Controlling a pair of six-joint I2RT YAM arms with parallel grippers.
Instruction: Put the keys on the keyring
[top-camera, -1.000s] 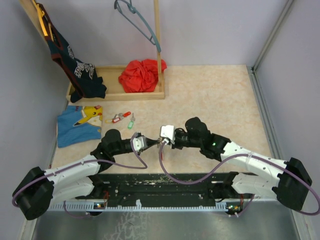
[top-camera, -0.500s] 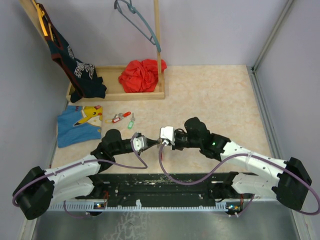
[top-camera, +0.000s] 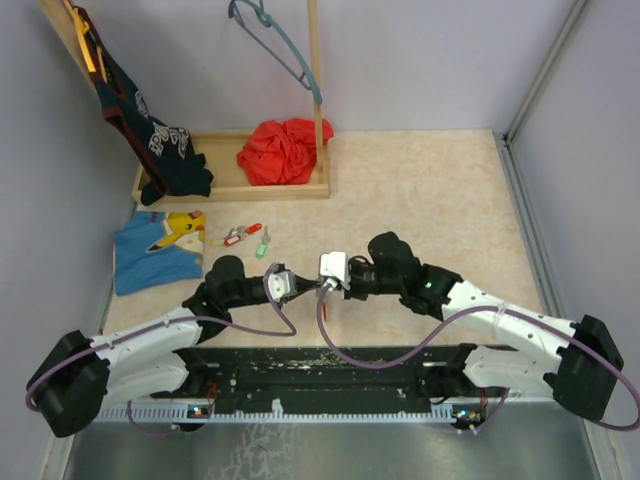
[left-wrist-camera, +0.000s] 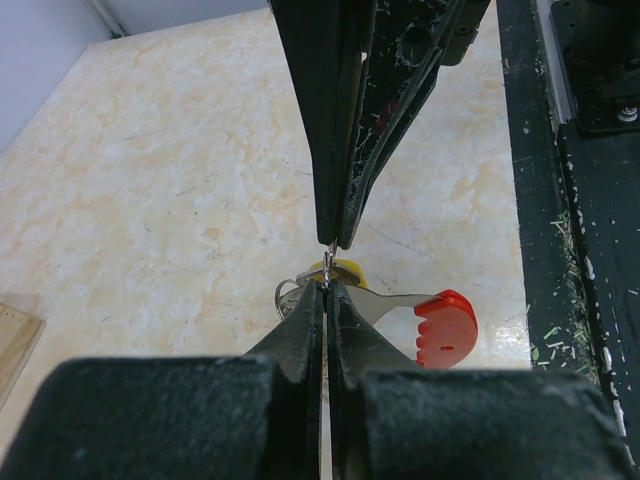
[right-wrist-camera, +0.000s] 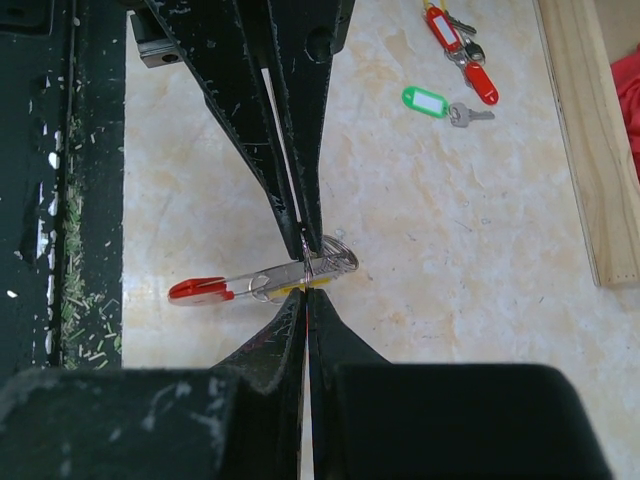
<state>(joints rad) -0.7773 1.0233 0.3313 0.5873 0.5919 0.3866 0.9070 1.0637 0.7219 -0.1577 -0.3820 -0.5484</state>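
Grippers, from above: left gripper (top-camera: 297, 286) and right gripper (top-camera: 318, 284) meet tip to tip low over the beige marbled table (top-camera: 430, 190).
Loose keys, from above: small keys with red and green plastic tags (top-camera: 245, 237) lie well apart from them, beside a blue cloth (top-camera: 150, 265).
Keyring, left wrist: both claws clamp shut, nose to nose, on a thin silver wire keyring (left-wrist-camera: 327, 262); a metal key with a red plastic head (left-wrist-camera: 445, 325) and a yellow plastic tag (left-wrist-camera: 345, 270) sit just below.
Keyring, right wrist: the pinch seen from the other side; the tagged keys (right-wrist-camera: 478, 82) lie near a wooden tray (right-wrist-camera: 585, 150).
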